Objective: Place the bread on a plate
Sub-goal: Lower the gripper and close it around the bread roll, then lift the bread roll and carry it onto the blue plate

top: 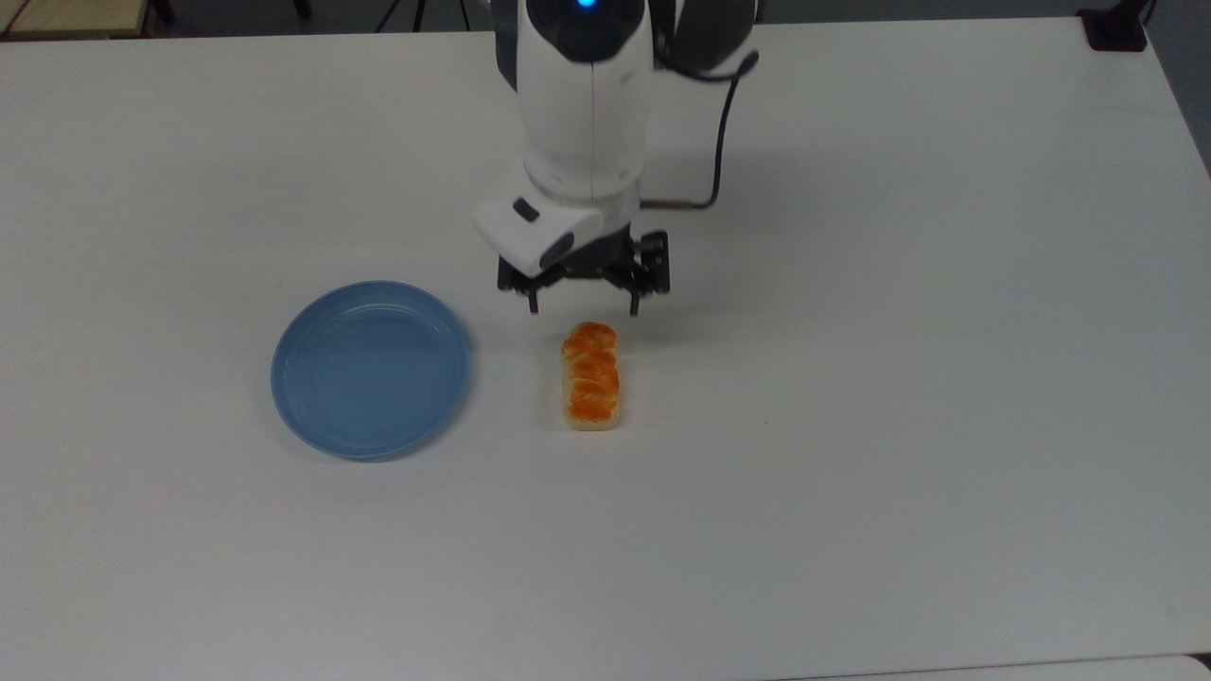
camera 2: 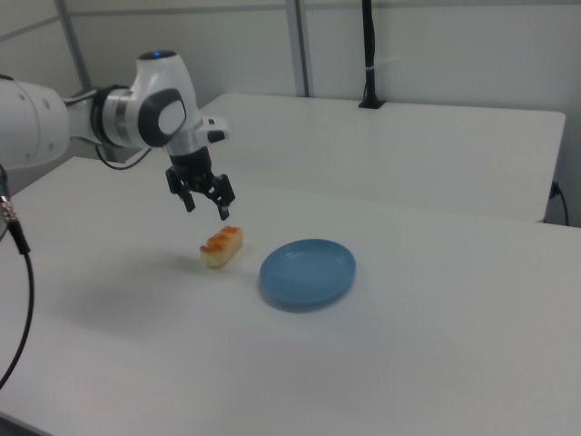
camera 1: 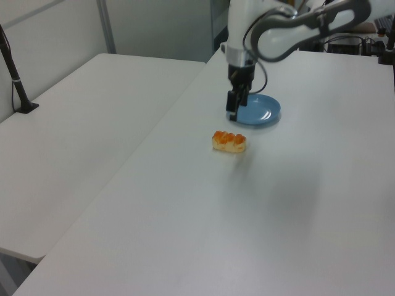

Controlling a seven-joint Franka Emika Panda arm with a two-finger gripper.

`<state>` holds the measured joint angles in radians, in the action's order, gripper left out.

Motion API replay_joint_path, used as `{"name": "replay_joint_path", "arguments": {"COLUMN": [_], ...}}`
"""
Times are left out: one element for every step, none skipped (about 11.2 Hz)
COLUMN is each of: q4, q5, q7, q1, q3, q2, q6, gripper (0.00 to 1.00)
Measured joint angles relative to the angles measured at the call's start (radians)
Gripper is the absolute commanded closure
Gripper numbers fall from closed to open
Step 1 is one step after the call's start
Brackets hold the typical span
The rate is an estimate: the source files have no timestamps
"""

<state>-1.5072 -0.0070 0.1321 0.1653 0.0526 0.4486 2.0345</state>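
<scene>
Bread (top: 591, 376) beside empty plate (top: 370, 370)

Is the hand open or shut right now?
Open: the hand hangs above the bread with its two fingers spread wide, holding nothing.

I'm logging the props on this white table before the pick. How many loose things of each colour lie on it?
Light blue: 1, the plate
Orange-brown: 1, the bread
Total: 2
</scene>
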Motion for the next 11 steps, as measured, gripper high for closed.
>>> {"name": "replay_joint_path", "arguments": {"q4": [0.013,0.020,0.027,0.030,0.031,0.031,0.032,0.033,0.035,0.036,0.036], "q5": [0.000,0.000,0.000,0.000,0.000,0.000,0.000,0.000,0.000,0.000,0.000], "q7": [0.019,0.032,0.038,0.040,0.041,0.041,0.041,0.041,0.041,0.041,0.041], "q1": [0.009,0.019,0.029,0.033,0.033,0.032,0.027,0.016,0.006,0.002,0.004], "q3": [0.000,-0.001,-0.001,-0.001,0.000,0.003,0.009,0.011,0.011,0.011,0.011], "q2": [0.043,0.076,0.101,0.119,0.135,0.150,0.164,0.170,0.171,0.172,0.176], "q6": [0.051,0.078,0.084,0.085,0.085,0.085,0.102,0.113,0.115,0.115,0.115], "gripper": [0.00,0.00,0.00,0.00,0.00,0.00,0.00,0.03,0.18,0.35,0.45]}}
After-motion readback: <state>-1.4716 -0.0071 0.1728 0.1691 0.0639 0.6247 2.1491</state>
